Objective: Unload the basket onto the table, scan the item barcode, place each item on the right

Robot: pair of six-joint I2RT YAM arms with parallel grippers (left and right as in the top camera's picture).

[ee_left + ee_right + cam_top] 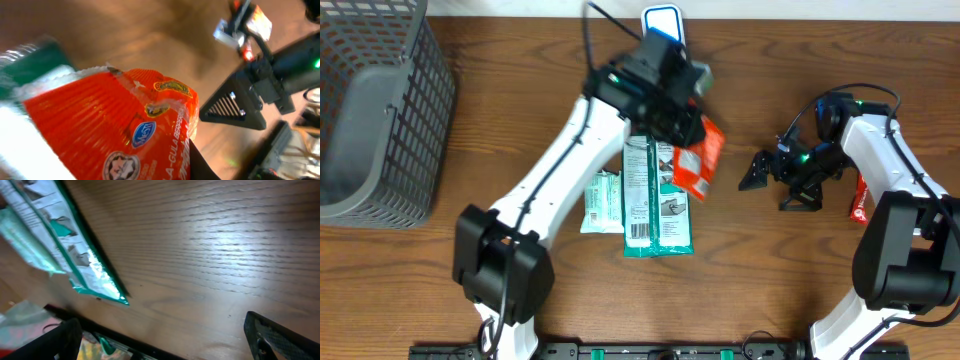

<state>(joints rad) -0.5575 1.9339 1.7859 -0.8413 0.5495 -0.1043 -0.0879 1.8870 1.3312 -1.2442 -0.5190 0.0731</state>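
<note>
Orange packet [115, 125] — clamped in the left pincer [686, 128]; right pincer [777, 187] spread apart — over the table [200, 240].

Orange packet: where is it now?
Overhead view: the orange packet is held mid-frame in the left gripper, by the teal pouches, left of the right gripper.

A robot lab: wooden table [510, 70], wire basket [420, 120].

Glossy crinkled orange plastic packet [100, 125], shiny green-edged foil pouch [52, 227], smooth satin wood-grain table [210, 245].
</note>
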